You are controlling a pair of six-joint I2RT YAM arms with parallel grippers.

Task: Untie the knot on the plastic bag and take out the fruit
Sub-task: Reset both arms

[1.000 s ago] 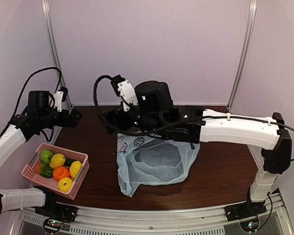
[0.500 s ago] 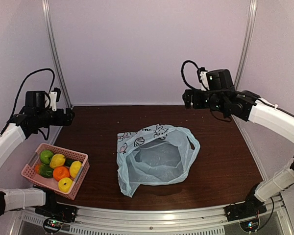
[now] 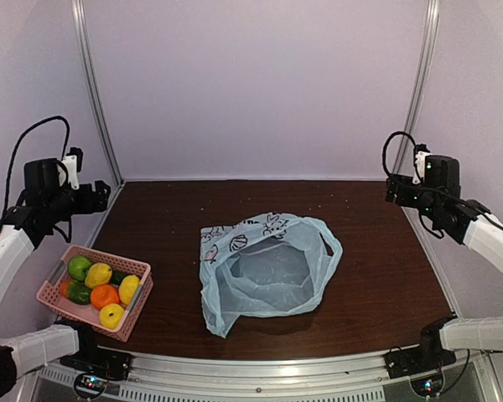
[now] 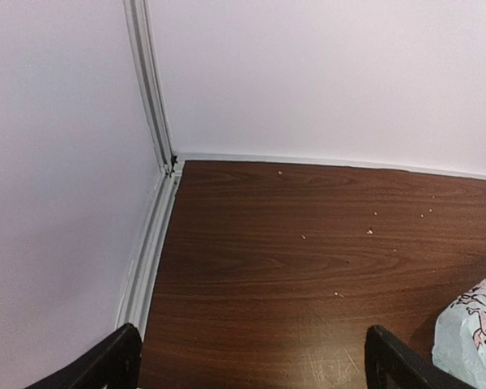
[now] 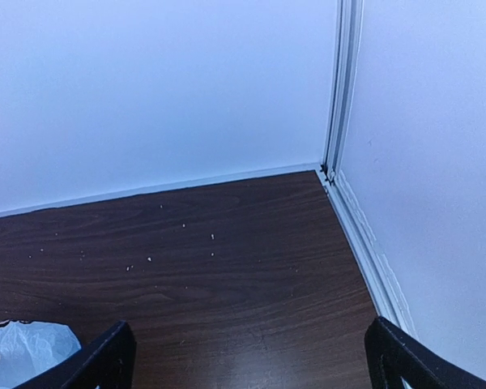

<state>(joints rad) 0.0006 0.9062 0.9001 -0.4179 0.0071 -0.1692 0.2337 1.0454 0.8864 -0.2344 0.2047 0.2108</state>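
Right hand (image 3: 396,191) retreated rightward, slightly lowered, open.

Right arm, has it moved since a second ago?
Yes. The right arm swung right, from over the bag to beside the right corner post.

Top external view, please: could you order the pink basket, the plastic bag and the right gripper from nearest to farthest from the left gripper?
From the left gripper:
1. pink basket, near left corner.
2. plastic bag, in the middle.
3. right gripper, far right side.
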